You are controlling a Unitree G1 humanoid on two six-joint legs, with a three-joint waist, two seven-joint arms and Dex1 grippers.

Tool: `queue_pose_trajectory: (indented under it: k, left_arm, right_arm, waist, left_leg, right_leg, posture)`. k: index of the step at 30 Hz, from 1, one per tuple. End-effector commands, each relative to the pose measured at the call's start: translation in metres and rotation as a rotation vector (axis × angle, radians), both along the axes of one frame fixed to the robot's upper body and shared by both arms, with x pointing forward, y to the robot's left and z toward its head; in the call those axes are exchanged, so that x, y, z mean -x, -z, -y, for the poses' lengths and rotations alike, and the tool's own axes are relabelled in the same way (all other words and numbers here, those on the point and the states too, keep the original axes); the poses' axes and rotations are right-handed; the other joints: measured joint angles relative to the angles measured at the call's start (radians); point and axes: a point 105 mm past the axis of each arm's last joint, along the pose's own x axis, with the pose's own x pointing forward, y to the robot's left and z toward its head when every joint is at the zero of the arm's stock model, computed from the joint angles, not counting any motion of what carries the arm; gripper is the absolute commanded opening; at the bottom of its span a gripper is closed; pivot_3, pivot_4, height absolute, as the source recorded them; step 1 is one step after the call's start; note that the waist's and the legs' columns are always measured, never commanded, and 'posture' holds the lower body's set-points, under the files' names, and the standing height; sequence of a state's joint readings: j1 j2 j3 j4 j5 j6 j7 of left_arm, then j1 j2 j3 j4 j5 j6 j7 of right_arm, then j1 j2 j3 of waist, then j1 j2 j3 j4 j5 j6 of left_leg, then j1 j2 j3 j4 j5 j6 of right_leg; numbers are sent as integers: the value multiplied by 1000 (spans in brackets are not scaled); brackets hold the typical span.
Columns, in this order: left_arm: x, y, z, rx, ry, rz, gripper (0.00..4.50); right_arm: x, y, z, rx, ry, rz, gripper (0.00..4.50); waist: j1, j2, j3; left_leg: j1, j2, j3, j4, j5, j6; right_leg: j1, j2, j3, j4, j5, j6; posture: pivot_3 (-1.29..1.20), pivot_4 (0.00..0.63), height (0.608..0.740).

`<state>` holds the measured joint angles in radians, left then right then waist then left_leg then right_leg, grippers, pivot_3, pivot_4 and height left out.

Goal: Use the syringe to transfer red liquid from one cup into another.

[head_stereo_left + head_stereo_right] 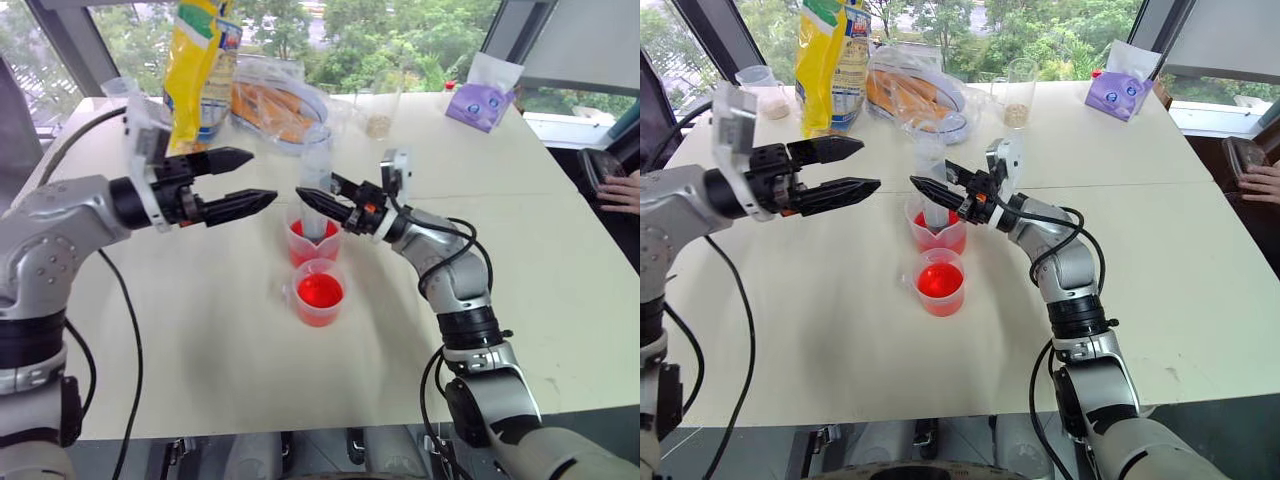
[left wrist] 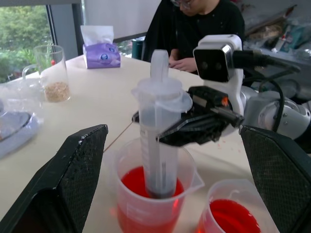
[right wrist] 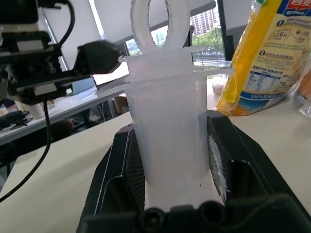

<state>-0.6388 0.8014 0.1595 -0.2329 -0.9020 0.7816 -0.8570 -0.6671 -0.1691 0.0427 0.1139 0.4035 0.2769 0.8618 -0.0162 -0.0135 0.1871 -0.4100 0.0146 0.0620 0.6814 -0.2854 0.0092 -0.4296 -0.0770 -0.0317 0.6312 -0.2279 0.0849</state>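
Note:
The clear syringe (image 1: 316, 170) stands upright with its lower end dipped in the red liquid (image 2: 131, 182) of the taller cup (image 1: 308, 243). My right gripper (image 1: 315, 188) is shut on its barrel, and the black fingers (image 3: 121, 165) clamp it from both sides. Its plunger ring (image 2: 159, 63) sits low against the barrel's flange. Just in front stands the shorter cup (image 1: 320, 292) with a side tab, also holding red liquid. My left gripper (image 1: 264, 177) hangs open to the left of the syringe, level with it and touching nothing; its wide-spread fingers (image 2: 73, 179) frame both cups.
At the table's far side are a yellow bag (image 1: 195, 60), a clear bag of orange food (image 1: 275, 105), a clear cup with beige grains (image 1: 378, 115) and a purple tissue pack (image 1: 482, 100). A person's hand (image 1: 622, 190) rests past the right edge.

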Motion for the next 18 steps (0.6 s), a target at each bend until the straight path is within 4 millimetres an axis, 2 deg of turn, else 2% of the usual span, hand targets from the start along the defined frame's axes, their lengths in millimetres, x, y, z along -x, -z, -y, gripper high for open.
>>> queue_pose_trajectory:
  k: [1, 10, 18]
  left_arm:
    - [-4, -12, 11, 29, 21, 54, 4500]
    - [-16, -12, 37, 71, 56, 61, 4500]
    - [-22, -8, 41, 68, 51, 51, 4500]
  right_arm:
    - [3, -6, 0, 10, -2, 54, 1386]
    - [6, 5, -2, 70, -8, 66, 1386]
    - [4, 7, -2, 81, -2, 64, 1386]
  waist:
    - [3, 0, 0]
    - [0, 0, 0]
    - [1, 0, 0]
  left_leg:
    - [0, 0, 0, 0, 0, 0]
    - [0, 0, 0, 0, 0, 0]
    - [0, 0, 0, 1, 0, 0]
  right_leg:
    - [0, 0, 0, 0, 0, 0]
    - [0, 0, 0, 0, 0, 0]
    - [0, 0, 0, 0, 0, 0]
  posture:
    - [0, 150, 740]
    - [0, 150, 740]
    - [0, 150, 740]
